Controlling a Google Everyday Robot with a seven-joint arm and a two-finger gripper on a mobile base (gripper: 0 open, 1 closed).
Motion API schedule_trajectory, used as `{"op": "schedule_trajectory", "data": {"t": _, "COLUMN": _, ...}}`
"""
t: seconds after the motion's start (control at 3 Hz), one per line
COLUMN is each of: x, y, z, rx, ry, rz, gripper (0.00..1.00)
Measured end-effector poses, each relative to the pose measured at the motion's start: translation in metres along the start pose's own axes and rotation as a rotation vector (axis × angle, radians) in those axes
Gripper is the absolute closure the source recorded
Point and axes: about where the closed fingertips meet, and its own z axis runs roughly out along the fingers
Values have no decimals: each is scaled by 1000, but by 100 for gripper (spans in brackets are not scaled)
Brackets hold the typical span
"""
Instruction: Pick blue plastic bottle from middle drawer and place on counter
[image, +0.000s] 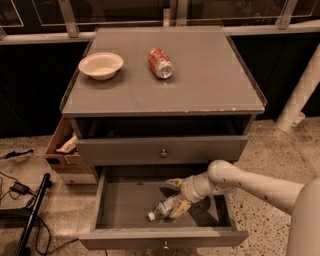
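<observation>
Camera view: gripper (177, 196) was down inside the open middle drawer (125, 206), fingers spread wide, nothing clamped. The blue plastic bottle (161, 210) lay on its side on the drawer floor, right by the nearer finger. Judged as the grasp step: next move probably needed the fingers centred across the bottle and closed, then a lift to the counter (165, 92)

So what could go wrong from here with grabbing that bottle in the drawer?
The blue plastic bottle lies on its side by the lower finger of the open gripper, so it could roll away in the middle drawer. On the counter, a nudged red can might roll.
</observation>
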Motion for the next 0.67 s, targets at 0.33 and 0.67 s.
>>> {"op": "schedule_trajectory", "data": {"t": 0.33, "x": 19, "y": 1, "z": 2, "rx": -25, "ry": 40, "rz": -4, "gripper": 21}}
{"op": "schedule_trajectory", "data": {"t": 0.67, "x": 35, "y": 3, "z": -1, "rx": -40, "ry": 75, "rz": -11, "gripper": 24}}
